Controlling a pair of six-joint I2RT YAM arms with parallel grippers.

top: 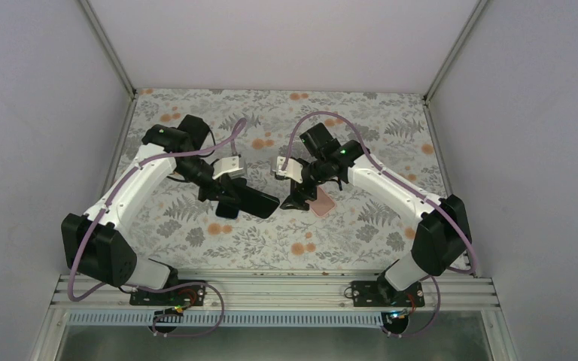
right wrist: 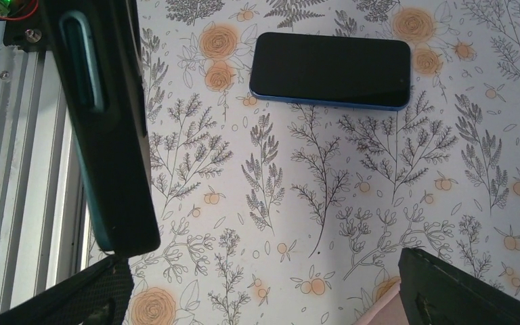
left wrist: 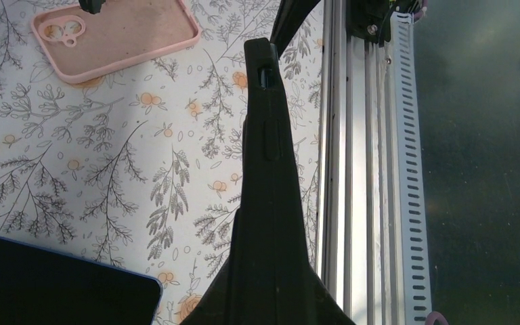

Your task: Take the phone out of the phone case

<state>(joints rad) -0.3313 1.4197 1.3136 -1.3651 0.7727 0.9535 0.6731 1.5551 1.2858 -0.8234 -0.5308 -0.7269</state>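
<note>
Both arms reach inward, wrists bent down. The left gripper [left wrist: 261, 54] is clenched on a dark, flat object above the phone [right wrist: 332, 71], which lies flat on the table [right wrist: 277, 203]. The right gripper [top: 307, 197] is spread wide over the case [left wrist: 115, 34].

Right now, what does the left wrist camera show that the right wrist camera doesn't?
Only the left wrist view: the whole pink case, empty, with its camera cut-out showing. Only the right wrist view: the entire phone, dark screen up, lying flat; the left view catches just a corner of it. Both: the floral table cover and the metal rail along the table's edge.
</note>
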